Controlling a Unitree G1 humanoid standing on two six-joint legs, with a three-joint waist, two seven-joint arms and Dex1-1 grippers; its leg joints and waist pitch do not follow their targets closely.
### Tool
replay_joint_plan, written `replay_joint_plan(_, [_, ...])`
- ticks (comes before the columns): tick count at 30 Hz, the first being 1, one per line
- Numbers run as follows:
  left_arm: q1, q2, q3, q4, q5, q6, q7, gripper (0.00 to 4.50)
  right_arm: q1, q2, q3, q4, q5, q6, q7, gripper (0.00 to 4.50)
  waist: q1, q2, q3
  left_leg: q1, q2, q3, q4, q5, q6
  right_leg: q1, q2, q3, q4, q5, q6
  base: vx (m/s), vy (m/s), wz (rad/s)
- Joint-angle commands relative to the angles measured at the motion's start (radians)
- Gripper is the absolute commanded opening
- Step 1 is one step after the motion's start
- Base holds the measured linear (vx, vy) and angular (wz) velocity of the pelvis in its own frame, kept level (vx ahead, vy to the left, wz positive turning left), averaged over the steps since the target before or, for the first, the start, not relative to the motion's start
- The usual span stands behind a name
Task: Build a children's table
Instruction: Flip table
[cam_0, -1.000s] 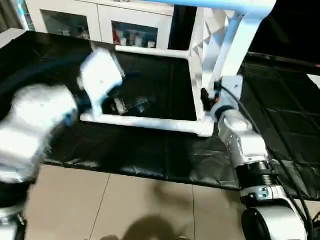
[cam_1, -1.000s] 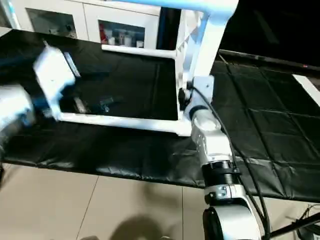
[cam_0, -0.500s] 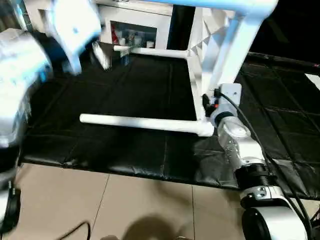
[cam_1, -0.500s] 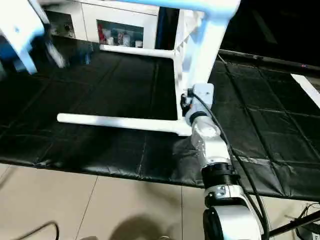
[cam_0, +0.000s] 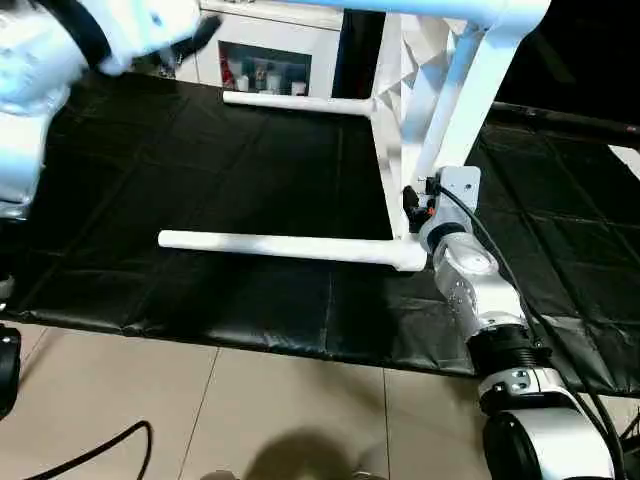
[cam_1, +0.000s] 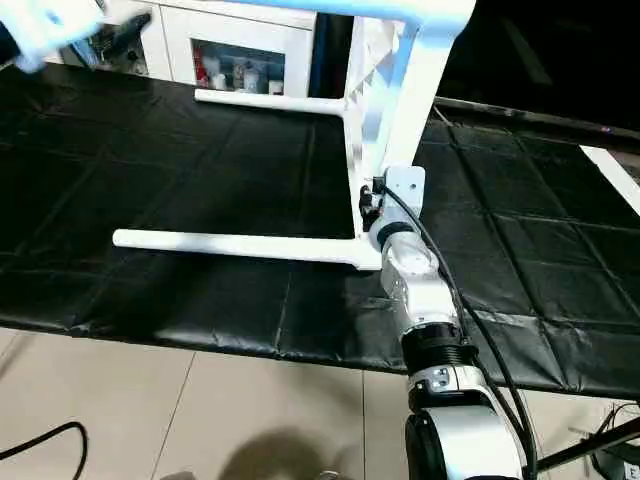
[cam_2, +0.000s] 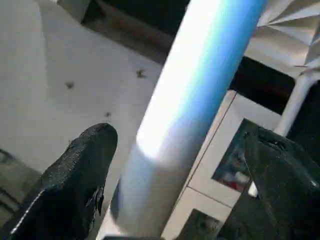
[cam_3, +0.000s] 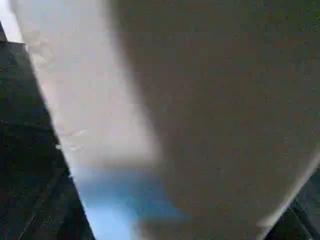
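While the table (cam_0: 470, 90) stands tipped on its side on the black mat (cam_0: 200, 170), its top rises on edge at the right with the ribbed underside facing left. Two legs stick out level to the left, low over the mat: the near leg (cam_0: 280, 245) runs toward the mat's front edge, and the far leg (cam_0: 295, 102) lies parallel to it, closer to the cabinet (cam_0: 265, 60). An upper leg (cam_2: 200, 95), tinted blue by the light, runs across high above them.

The left gripper (cam_2: 180, 137) is raised at the far left, up by the cabinet. In the left wrist view its black fingers (cam_2: 80, 175) are spread wide with the upper leg passing between them; neither finger touches it.

The right gripper (cam_0: 412, 198) sits at the table's lower near corner, just beside the spot where the near leg joins the top. The right forearm and its wrist mount cover it in the head views, and the right wrist view has a white surface pressed close up, so whether it is spread or pinching the table cannot be told.

Beige floor tiles (cam_0: 250, 400) lie in front of the mat, with a black cable (cam_0: 90, 455) curling across them at the lower left.
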Motion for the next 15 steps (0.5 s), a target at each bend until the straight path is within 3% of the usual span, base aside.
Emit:
replay_joint_plan(1, [-0.038,-0.023,-0.015,0.058,0.018,-0.066,0.022,4.22,-0.024,-0.016,0.008,-0.003,-0.017,-0.031,0.011,1.89,0.008,0.033,-0.074,0.005,0.045,-0.019,-0.070,-0.055,-0.061,0.074,-0.113,0.072,-0.061,-0.039,-0.122,0.000,0.000,0.00])
replay_joint_plan(5, [-0.052,-0.037,-0.021,0.114,0.038,-0.101,0.043,4.09,-0.029,-0.019,0.012,-0.006,-0.021,-0.042,0.016,1.89,0.009,0.031,-0.074,0.006,0.047,-0.019,-0.070,-0.070,-0.059,0.076,-0.118,0.073,-0.062,-0.058,-0.127,0.000,0.000,0.00])
replay_joint_plan(6, [-0.056,-0.041,-0.019,0.125,0.038,-0.109,0.051,3.82,-0.029,-0.020,0.014,-0.006,-0.023,-0.044,0.016,1.89,0.010,0.032,-0.075,0.007,0.047,-0.019,-0.070,-0.058,-0.056,0.076,-0.118,0.073,-0.060,-0.045,-0.131,0.000,0.000,0.00])
replay_joint_plan(10, [-0.077,-0.057,-0.022,0.168,0.050,-0.134,0.079,3.62,-0.030,-0.024,0.019,-0.012,-0.033,-0.053,0.015,1.89,0.010,0.035,-0.073,0.009,0.048,-0.018,-0.070,-0.064,-0.054,0.074,-0.118,0.073,-0.061,-0.045,-0.136,0.000,0.000,0.00])
replay_joint_plan(11, [-0.080,-0.060,-0.022,0.176,0.050,-0.137,0.080,3.33,-0.030,-0.025,0.019,-0.012,-0.034,-0.055,0.015,1.89,0.010,0.033,-0.073,0.008,0.048,-0.019,-0.071,-0.064,-0.054,0.076,-0.118,0.073,-0.060,-0.048,-0.136,0.000,0.000,0.00])
replay_joint_plan(15, [-0.087,-0.068,-0.021,0.203,0.051,-0.146,0.083,3.15,-0.030,-0.031,0.024,-0.015,-0.041,-0.064,0.015,1.89,0.012,0.034,-0.072,0.008,0.049,-0.018,-0.071,-0.065,-0.053,0.075,-0.120,0.073,-0.061,-0.057,-0.136,0.000,0.000,0.00])
